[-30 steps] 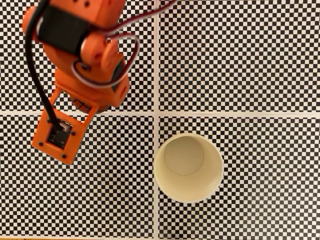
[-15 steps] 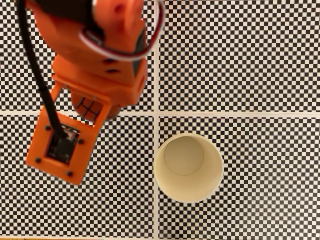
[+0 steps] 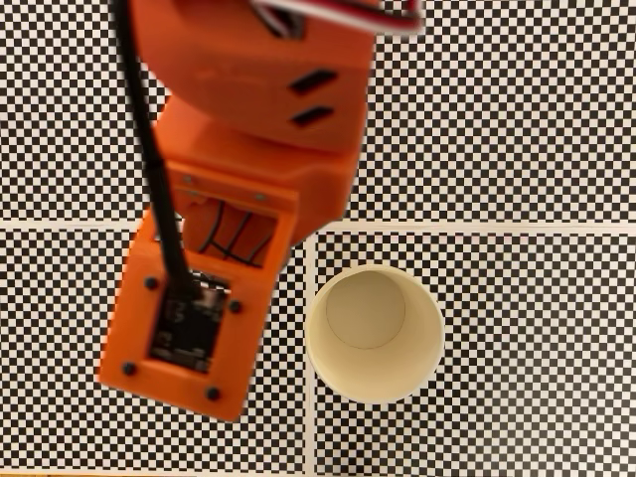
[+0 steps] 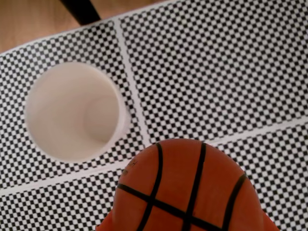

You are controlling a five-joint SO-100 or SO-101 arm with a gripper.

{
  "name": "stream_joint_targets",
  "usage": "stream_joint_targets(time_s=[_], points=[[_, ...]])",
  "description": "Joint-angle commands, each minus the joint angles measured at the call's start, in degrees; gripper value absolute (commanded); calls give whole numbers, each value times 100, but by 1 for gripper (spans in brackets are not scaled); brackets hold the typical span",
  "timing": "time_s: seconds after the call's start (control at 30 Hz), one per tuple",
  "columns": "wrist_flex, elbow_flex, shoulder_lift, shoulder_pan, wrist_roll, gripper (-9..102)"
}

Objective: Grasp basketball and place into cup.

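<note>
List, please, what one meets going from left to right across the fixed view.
Orange arm housing → basketball seen through the arm's frame → cup, standing empty on the checkered mat.

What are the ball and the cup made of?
The basketball looks like smooth rubber or plastic: even orange-red skin with black seam lines and a soft sheen. The cup looks like paper: matte cream walls, a thin rolled rim and no shine inside. Neither can be told for sure from looks alone.
</note>
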Motion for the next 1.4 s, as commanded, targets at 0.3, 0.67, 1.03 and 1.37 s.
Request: stream_joint_targets(time_s=[0.3,0.67,1.03,1.37], points=[[35,-958,-132,-686,-105,19],[35,-1942,-923,-984,-413,18],[35,-3190,-1960,-1292,-536,17],[53,-3516,-2329,-1494,-571,17]])
